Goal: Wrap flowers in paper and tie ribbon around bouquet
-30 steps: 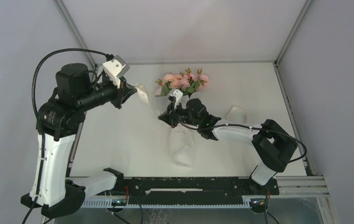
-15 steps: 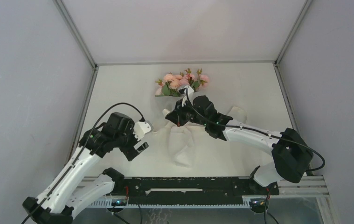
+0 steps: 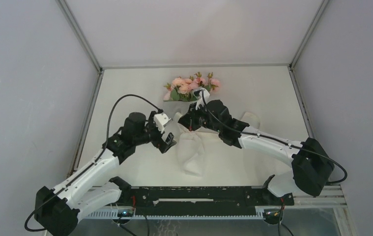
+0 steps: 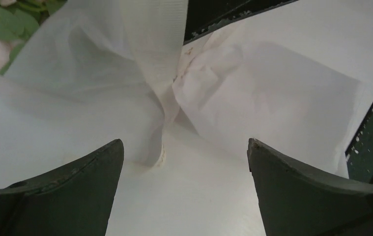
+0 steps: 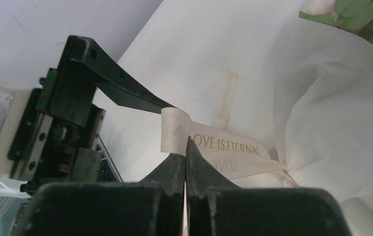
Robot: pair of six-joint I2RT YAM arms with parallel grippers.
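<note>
Fig. | my right gripper [image 5: 186, 147] pinches ribbon [image 5: 228, 144] beside bouquet [image 3: 192, 152], likely holding the tie snug | my left gripper [image 4: 184, 142] spread, facing bouquet's waist, probably for ribbon's loose end

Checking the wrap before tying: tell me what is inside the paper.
The flowers show pink heads and green leaves beyond the paper at its far end. Their stems are covered by it and cannot be seen.
</note>
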